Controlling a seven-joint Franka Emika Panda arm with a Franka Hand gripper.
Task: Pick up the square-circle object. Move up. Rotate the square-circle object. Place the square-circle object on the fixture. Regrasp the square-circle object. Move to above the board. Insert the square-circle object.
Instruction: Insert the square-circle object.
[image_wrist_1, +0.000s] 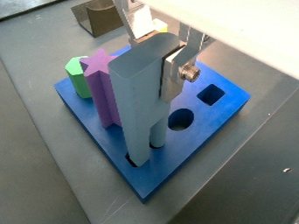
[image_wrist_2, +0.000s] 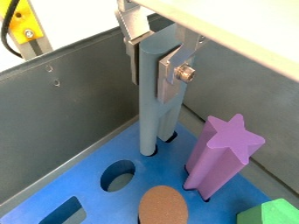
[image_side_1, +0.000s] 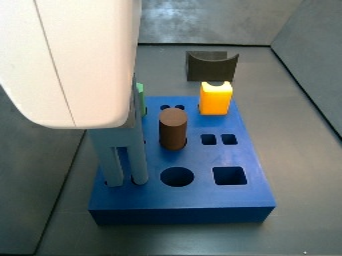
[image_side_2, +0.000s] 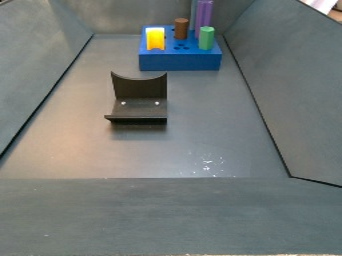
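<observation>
- The end effector (image_wrist_2: 167, 61) hangs over the blue board (image_wrist_1: 228, 109), at the corner next to the purple star peg (image_wrist_1: 103, 87).
- Its silver fingers (image_wrist_1: 179, 72) are closed flat against the upper part of the slim grey-blue peg (image_wrist_1: 142, 105); one plate with a screw shows on one side of the peg in both wrist views.
- The grey-blue peg stands upright, and its two legs stand at two holes in the board's top, seen in both wrist views (image_wrist_2: 156, 122).
- The purple star peg (image_wrist_2: 219, 157) stands just beside it in its own hole, with a green peg (image_wrist_1: 79, 77) behind it.
- A brown round cylinder (image_side_1: 171, 129) stands in the middle of the board (image_side_1: 187, 200), next to an open round hole (image_side_1: 177, 177) and an open square hole (image_side_1: 230, 177).
- A yellow block (image_side_1: 215, 97) sits at the board's far edge in a side view.
- The dark fixture (image_side_2: 136, 98) rests on the floor (image_side_2: 160, 150), apart from the board (image_side_2: 181, 60) and with nothing on it.
- In a side view the arm's white housing (image_side_1: 74, 60) hides most of the grasp.
</observation>
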